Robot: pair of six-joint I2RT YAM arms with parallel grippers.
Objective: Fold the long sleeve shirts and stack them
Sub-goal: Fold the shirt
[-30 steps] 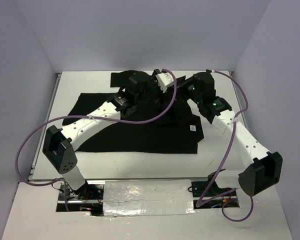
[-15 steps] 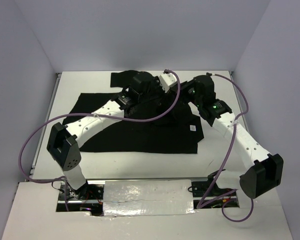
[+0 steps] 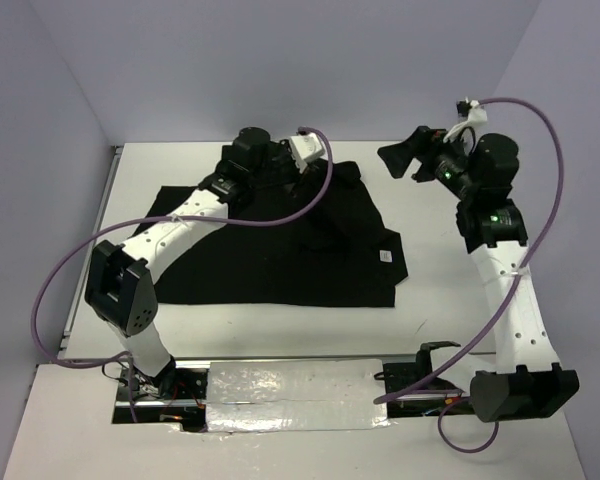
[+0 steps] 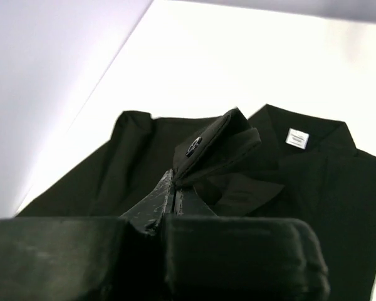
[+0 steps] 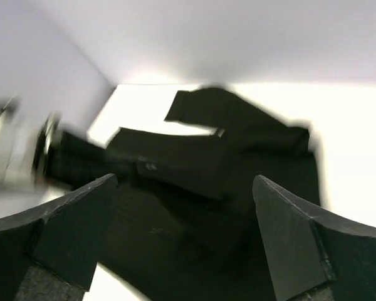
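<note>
Mid-fold: my left fingers [image 4: 153, 204] pinch a cuff [image 4: 216, 147] of the shirt [image 3: 280, 250]; right fingers [image 5: 288, 238] gape wide, off the cloth. Next I'd carry that cuff across the body, laying it flat.

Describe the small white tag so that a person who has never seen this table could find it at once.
On the white table lies one black long sleeve shirt, spread across the middle. Look where its right edge juts out farthest; the small white tag sits just inside. It is the only pale patch on the dark fabric itself.
</note>
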